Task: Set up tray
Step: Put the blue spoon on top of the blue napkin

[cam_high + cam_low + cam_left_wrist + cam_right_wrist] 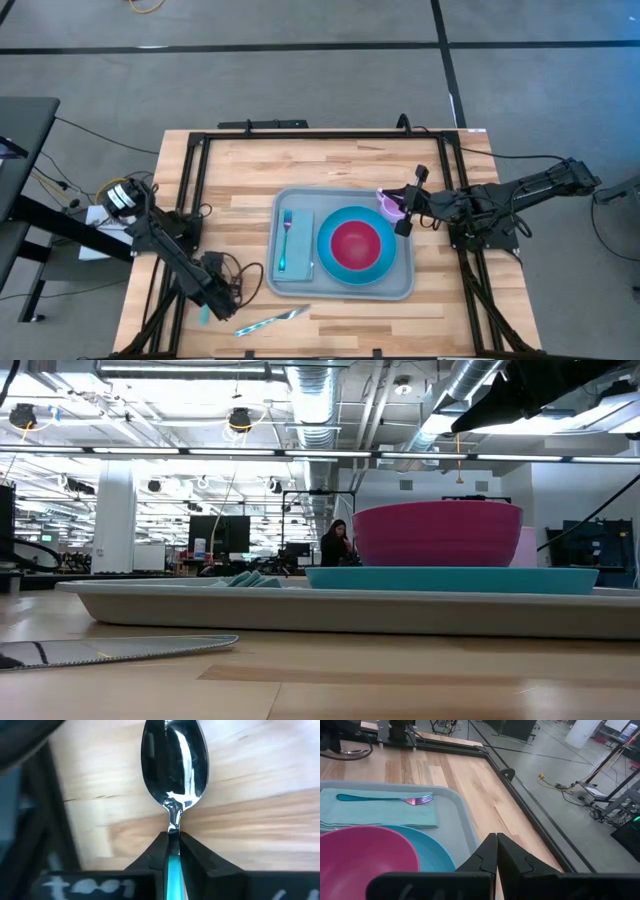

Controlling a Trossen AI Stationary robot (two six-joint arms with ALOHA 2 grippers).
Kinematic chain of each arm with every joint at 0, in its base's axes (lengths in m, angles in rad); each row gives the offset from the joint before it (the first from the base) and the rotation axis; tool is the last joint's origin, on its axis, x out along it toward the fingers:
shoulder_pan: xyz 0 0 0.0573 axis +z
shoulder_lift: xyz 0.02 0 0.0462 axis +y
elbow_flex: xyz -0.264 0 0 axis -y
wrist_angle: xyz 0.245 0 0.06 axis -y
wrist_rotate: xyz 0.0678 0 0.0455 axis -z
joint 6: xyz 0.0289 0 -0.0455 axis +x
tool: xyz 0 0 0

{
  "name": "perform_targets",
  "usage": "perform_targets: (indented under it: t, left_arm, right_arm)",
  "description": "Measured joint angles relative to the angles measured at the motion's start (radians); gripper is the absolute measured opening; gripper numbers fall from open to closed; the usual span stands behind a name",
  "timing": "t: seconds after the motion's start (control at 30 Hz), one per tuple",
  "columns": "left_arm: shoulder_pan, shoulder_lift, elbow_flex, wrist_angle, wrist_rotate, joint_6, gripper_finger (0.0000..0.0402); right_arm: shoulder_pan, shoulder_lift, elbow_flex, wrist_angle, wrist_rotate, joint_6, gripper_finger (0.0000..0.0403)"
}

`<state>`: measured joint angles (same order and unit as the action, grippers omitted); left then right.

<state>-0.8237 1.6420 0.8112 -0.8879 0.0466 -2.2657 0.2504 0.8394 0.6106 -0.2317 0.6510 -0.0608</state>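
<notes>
Our left hand (172,851) is closed on the teal handle of a spoon (175,767), whose bowl sticks out ahead of the fingers over the bare wood of the table (250,170). The tray (290,288) lies well apart from this hand, toward the middle of the table. We see on it already a teal napkin (298,265) with a fork (285,242) on top, and beside it a blue plate (392,265) carrying a pink bowl (355,245). A knife (272,320) is still on the wood, near the left hand and outside the tray. Our right hand (496,851) hovers above the tray's far edge, fingers pressed together and holding nothing. We judge that the spoon and the knife remain to be placed.
</notes>
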Motion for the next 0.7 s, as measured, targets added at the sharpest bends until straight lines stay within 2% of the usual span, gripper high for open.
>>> perform_targets:
  t: [0.1, 0.4, 0.53, 0.7]
  left_arm:
    - [0.036, 0.003, 0.029, 0.007, -0.086, 0.002, 0.0025]
    - [0.129, 0.007, 0.212, -0.030, -0.575, 0.095, 0.0001]
    - [0.219, 0.007, 0.258, -0.057, -0.633, 0.218, 0.0001]
    - [0.379, 0.015, 0.270, 0.046, -0.656, 0.507, 0.0001]
  right_arm:
    - [0.000, 0.000, 0.000, 0.000, 0.000, 0.000, 0.0000]
    - [0.000, 0.000, 0.000, 0.000, 0.000, 0.000, 0.0000]
    - [0.000, 0.000, 0.000, 0.000, 0.000, 0.000, 0.0000]
    - [0.000, 0.000, 0.000, 0.000, 0.000, 0.000, 0.0000]
